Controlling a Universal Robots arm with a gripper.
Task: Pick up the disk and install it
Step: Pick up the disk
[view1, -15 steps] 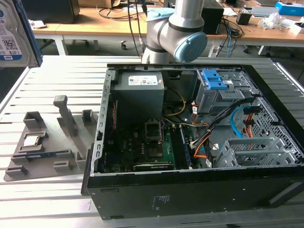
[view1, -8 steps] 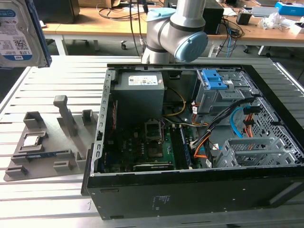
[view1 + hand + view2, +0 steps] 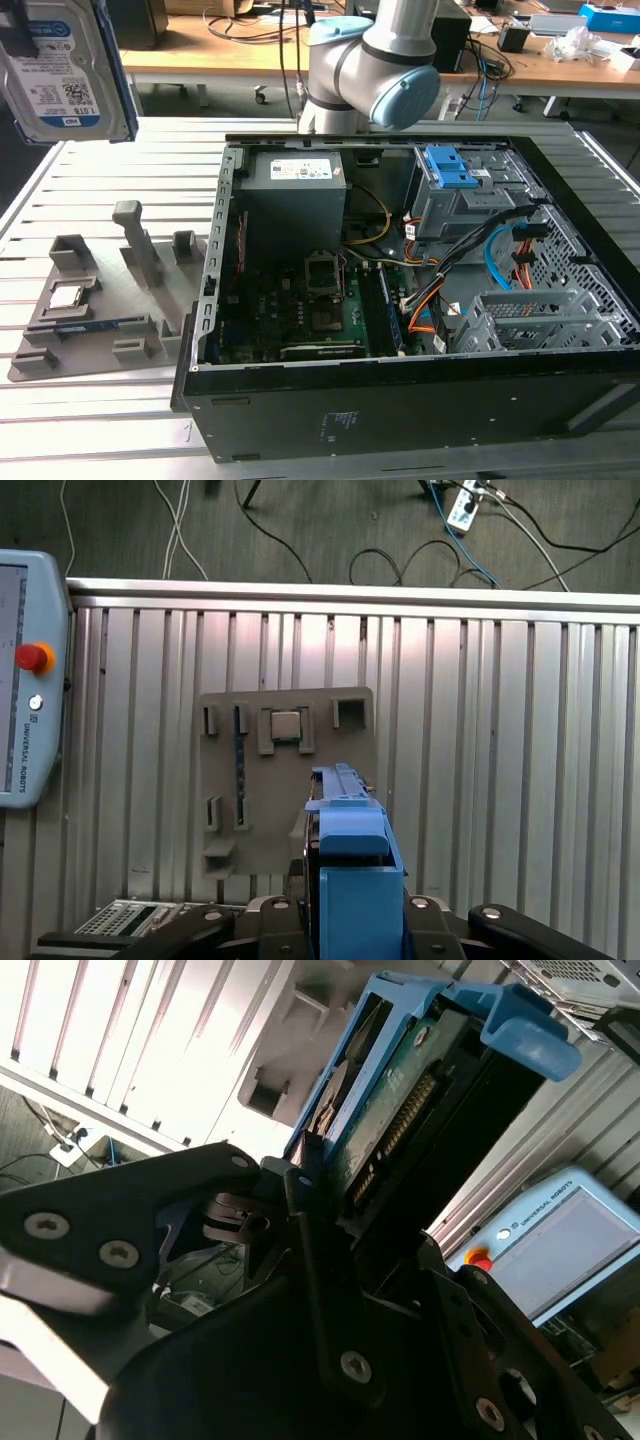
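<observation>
Holding the disk [image 3: 60, 70] aloft at the upper left of the exterior view, well apart from the open computer case [image 3: 400, 385], the arm [image 3: 370, 60] is finishing the pick-up; in the second wrist view the fingers [image 3: 312, 1240] are clamping its blue frame. Installing, I judge, is calling for careful alignment with the drive cage [image 3: 455, 185]

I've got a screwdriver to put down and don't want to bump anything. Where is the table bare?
Bare table slats run between the grey holder tray and the far edge in the exterior view, and on the tray's side away from the teach pendant. Crowded: the open computer case, full of cables and boards.
</observation>
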